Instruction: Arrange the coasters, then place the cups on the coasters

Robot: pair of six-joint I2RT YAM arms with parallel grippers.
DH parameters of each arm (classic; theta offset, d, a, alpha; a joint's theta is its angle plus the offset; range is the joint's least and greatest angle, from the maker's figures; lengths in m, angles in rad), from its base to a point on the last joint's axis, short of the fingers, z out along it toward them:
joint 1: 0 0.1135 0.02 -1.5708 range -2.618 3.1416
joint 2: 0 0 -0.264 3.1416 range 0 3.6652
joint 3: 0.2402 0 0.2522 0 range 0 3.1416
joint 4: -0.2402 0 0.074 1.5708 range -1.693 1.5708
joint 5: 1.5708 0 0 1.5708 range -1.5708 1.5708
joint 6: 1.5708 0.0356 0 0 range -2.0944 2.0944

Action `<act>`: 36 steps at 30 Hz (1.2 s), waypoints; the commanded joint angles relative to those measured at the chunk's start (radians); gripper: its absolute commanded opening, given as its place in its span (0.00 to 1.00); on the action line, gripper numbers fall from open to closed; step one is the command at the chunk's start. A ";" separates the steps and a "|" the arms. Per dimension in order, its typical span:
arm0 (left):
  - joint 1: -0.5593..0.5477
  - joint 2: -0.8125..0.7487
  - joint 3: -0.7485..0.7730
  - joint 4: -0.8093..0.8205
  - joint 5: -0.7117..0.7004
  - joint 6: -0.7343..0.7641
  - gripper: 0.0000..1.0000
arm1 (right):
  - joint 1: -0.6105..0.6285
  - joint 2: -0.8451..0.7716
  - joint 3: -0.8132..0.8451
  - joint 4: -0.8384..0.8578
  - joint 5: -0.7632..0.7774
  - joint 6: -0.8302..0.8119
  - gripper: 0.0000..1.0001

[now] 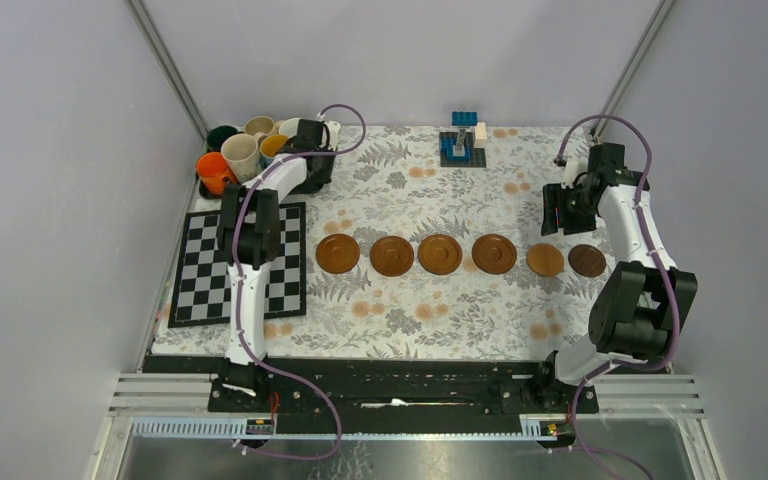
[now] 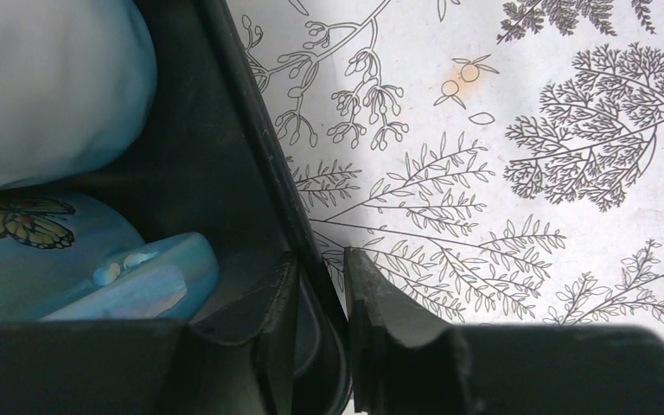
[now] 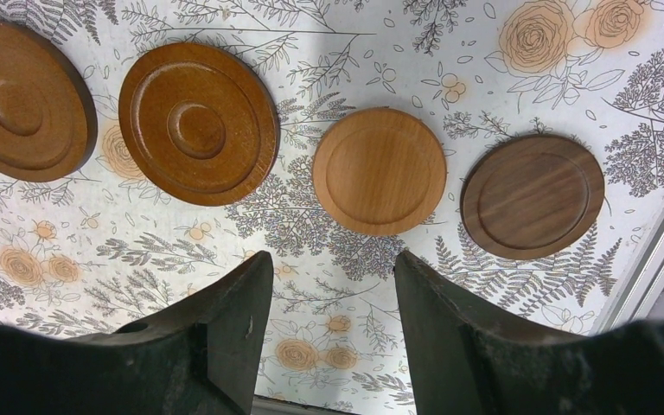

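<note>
Top view, coasters: we count six coasters (image 1: 440, 254) in one row across the middle of the desk (image 1: 410, 320), none touching; the two at the right end are smaller.
Top view, cups: the cups (image 1: 242, 155) stand bunched in the black tray (image 1: 203, 190) at the far left corner; none sits on a coaster.
Top view, left claw (image 1: 310, 150): at the tray's right side, beside the cups.
Top view, right claw (image 1: 558, 212): above the desk, just beyond the right end of the row.
Top view, other things: a chessboard (image 1: 240, 265) lies left of the row; blue toy blocks (image 1: 463, 140) stand at the far edge.
Left wrist, claw: closed astride the tray wall, one finger inside, one outside, pinching it.
Left wrist, cups: a pale blue butterfly cup (image 2: 26, 259) sits just beside the inner finger, and a white cup (image 2: 43, 86) beyond it.
Right wrist, claw: we see it open, with nothing between the fingers.
Right wrist, coasters: four show; the pale coaster (image 3: 379, 171) and the dark coaster (image 3: 532, 196) lie ahead of the fingers.
</note>
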 commanded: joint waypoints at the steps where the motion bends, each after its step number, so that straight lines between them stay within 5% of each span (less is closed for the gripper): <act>1: -0.044 0.021 0.039 0.002 0.130 0.025 0.16 | 0.009 -0.001 0.046 -0.022 -0.022 0.018 0.61; 8: -0.121 0.043 0.078 -0.009 0.131 0.083 0.04 | 0.009 0.016 0.055 -0.022 -0.026 0.017 0.61; 18: -0.218 0.062 0.127 -0.010 0.181 0.092 0.00 | 0.009 -0.001 0.027 -0.015 -0.022 0.009 0.61; 36: -0.407 0.123 0.241 0.011 0.258 -0.210 0.02 | 0.009 0.003 0.033 -0.003 -0.023 0.033 0.61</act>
